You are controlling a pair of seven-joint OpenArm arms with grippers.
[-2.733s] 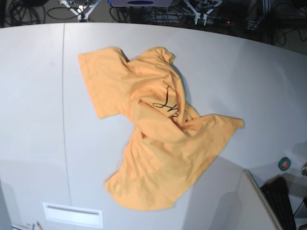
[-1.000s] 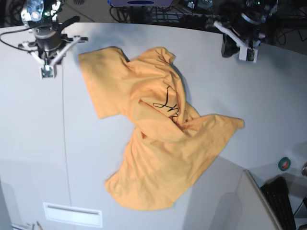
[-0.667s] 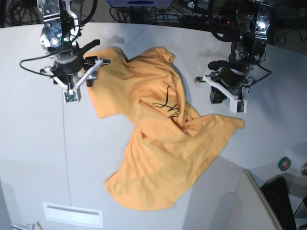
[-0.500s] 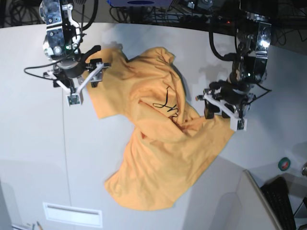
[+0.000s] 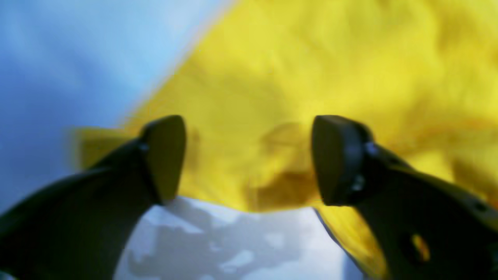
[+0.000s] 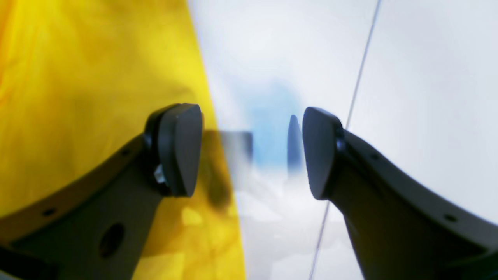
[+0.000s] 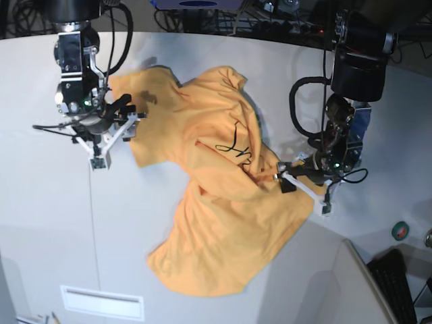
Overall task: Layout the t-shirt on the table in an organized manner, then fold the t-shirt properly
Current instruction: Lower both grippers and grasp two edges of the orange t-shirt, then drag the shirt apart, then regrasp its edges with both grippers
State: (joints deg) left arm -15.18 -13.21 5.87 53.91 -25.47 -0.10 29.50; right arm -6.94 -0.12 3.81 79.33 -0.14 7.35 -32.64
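The light orange short-sleeved cotton t-shirt [image 7: 223,196] with thin black script lies crumpled and twisted across the middle of the smooth white-grey counter [image 7: 40,223]. The left claw [image 5: 249,159] stands with its black fingers apart over the shirt's corner, cloth between them but not clamped. The right claw [image 6: 253,149] also stands apart, straddling the shirt's straight edge, one finger over cloth and the other over bare counter beside the thin seam line [image 6: 358,81].

Tangled black cables [image 7: 223,17] and metal framing are seen behind the worktop's far edge (dimly lit); a keyboard [image 7: 398,283] lies lower right.
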